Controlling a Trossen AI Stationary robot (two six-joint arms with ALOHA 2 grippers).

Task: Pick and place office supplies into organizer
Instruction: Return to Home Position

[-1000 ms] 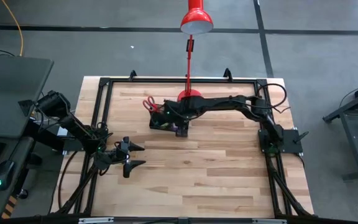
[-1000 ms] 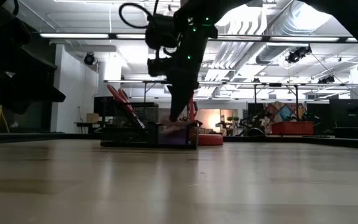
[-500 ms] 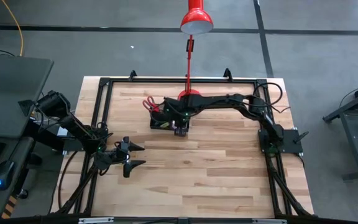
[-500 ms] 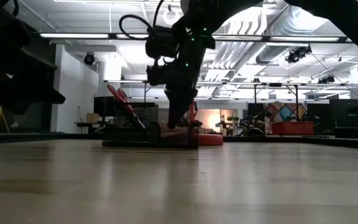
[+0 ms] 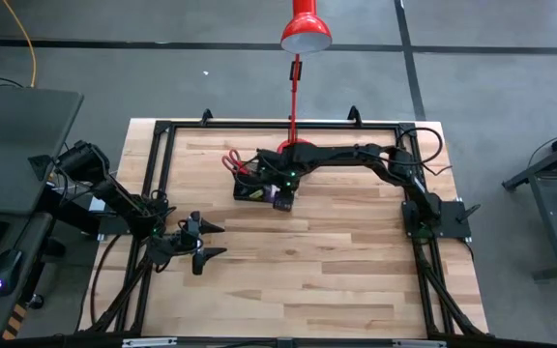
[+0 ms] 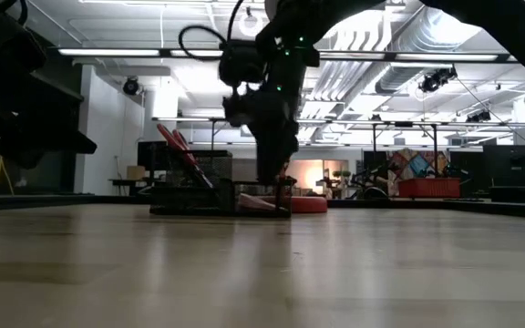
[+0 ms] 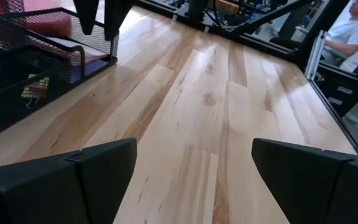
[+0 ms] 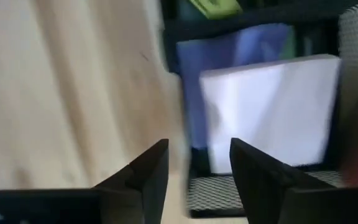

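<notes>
High view: the right hand (image 5: pixel 279 194), just above the one organizer (image 5: pixel 249 191), should be lifted straight clear before homing. The left hand (image 5: pixel 204 242), spread, is parked well apart from it.

Low view: one pair of scissors (image 6: pixel 177 147) is stood inside.

Right wrist view: the right hand is shown spread and empty, and two sticky-note pads (image 8: pixel 269 112) are lodged inside the organizer.

Overhead, low, wrist views share organizer (image 5: pixel 248 190); right wrist seemingly nearest.
</notes>
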